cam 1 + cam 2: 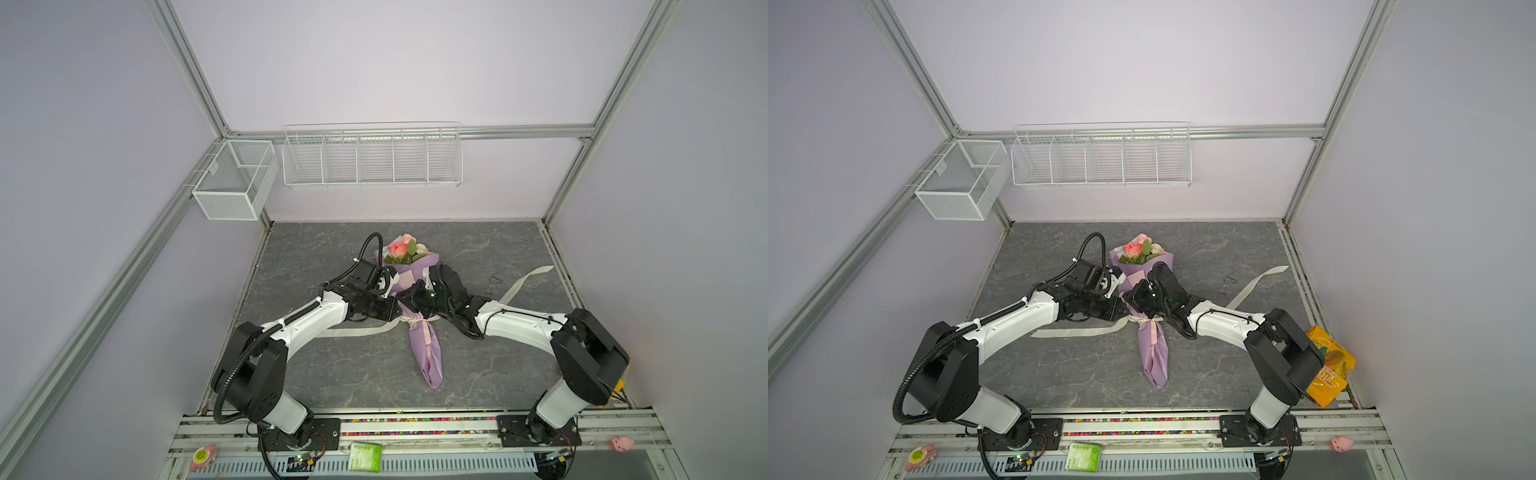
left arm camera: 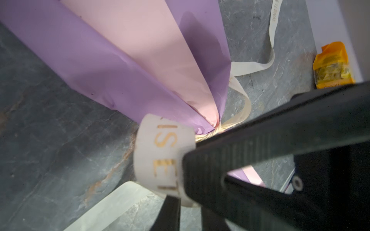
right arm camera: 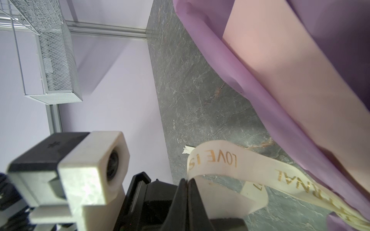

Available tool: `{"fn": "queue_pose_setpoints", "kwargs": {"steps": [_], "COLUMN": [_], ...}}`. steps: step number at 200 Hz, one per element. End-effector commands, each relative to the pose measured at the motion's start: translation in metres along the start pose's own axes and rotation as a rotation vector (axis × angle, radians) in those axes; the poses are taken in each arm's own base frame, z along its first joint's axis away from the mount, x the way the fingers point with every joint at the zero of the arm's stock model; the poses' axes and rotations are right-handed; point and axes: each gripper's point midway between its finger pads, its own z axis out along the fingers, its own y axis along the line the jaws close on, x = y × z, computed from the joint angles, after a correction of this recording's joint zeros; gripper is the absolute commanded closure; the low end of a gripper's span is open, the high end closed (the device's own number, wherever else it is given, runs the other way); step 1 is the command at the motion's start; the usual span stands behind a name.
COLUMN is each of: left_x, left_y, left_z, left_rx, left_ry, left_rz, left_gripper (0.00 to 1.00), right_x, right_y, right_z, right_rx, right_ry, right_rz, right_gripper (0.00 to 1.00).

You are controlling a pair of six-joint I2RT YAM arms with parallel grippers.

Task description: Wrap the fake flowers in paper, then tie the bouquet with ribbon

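**Bouquet, tying step: bow loop held**
Bouquet (image 1: 405,249) is laid mid-table (image 1: 478,374), with the ribbon (image 2: 160,156) wound round its neck. Right gripper is clamped on a ribbon loop; left gripper is open at the same loop. Crossing and tightening are judged due next.

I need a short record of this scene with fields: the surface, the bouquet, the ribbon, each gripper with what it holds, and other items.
surface: grey marbled table
bouquet of fake flowers: lying flat, blooms toward the back wall, wrapped in lilac paper
ribbon: cream with gold letters, drawn around the wrap's narrow middle; tails trail on the table to both sides
left gripper: open, at the loop the right gripper holds
right gripper: shut on a loop of the ribbon
other: orange packet at the table's right edge
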Motion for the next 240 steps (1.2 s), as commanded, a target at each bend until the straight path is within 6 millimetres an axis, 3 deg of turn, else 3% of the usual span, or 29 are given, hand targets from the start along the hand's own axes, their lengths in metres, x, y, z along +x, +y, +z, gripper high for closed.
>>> {"fn": "queue_pose_setpoints", "kwargs": {"steps": [1, 16, 56, 96, 110, 126, 135, 144, 155, 183, 205, 240], "left_x": [-0.012, -0.012, -0.025, -0.044, -0.046, -0.043, -0.040, -0.038, -0.036, -0.029, -0.024, -0.026], "left_y": [-0.004, -0.004, -0.013, -0.038, -0.046, -0.055, -0.061, -0.067, -0.075, -0.080, -0.081, -0.082], "left_z": [-0.004, -0.006, -0.021, -0.043, -0.046, -0.045, -0.043, -0.042, -0.040, -0.029, -0.026, -0.029], "left_rx": [-0.004, -0.005, 0.003, 0.058, 0.075, 0.096, 0.107, 0.115, 0.131, 0.124, 0.116, 0.106], "left_ry": [-0.044, -0.048, -0.109, -0.193, -0.199, -0.187, -0.175, -0.166, -0.163, -0.129, -0.105, -0.110], "left_rz": [0.032, 0.033, 0.044, 0.063, 0.055, 0.048, 0.049, 0.050, 0.053, 0.060, 0.067, 0.076], "left_gripper": [0.89, 1.00, 1.00, 1.00, 1.00, 1.00, 1.00, 1.00, 1.00, 1.00, 1.00, 1.00], "right_x": [-0.003, -0.005, -0.008, -0.020, -0.030, -0.048, -0.057, -0.069, -0.083, -0.117, -0.141, -0.176], "right_y": [0.008, 0.009, 0.009, -0.011, -0.030, -0.052, -0.081, -0.100, -0.122, -0.173, -0.198, -0.219], "right_z": [-0.009, -0.012, -0.026, -0.074, -0.099, -0.133, -0.151, -0.170, -0.191, -0.237, -0.245, -0.230], "right_rx": [-0.033, -0.034, -0.003, 0.164, 0.257, 0.356, 0.436, 0.495, 0.557, 0.716, 0.767, 0.837], "right_ry": [-0.013, -0.019, -0.049, -0.140, -0.182, -0.246, -0.263, -0.289, -0.313, -0.333, -0.272, -0.157], "right_rz": [-0.006, -0.008, -0.080, -0.228, -0.255, -0.250, -0.236, -0.215, -0.194, -0.133, -0.114, -0.116], "right_gripper": [0.92, 0.92, 0.85, 0.64, 0.61, 0.50, 0.49, 0.49, 0.41, 0.38, 0.35, 0.35]}}
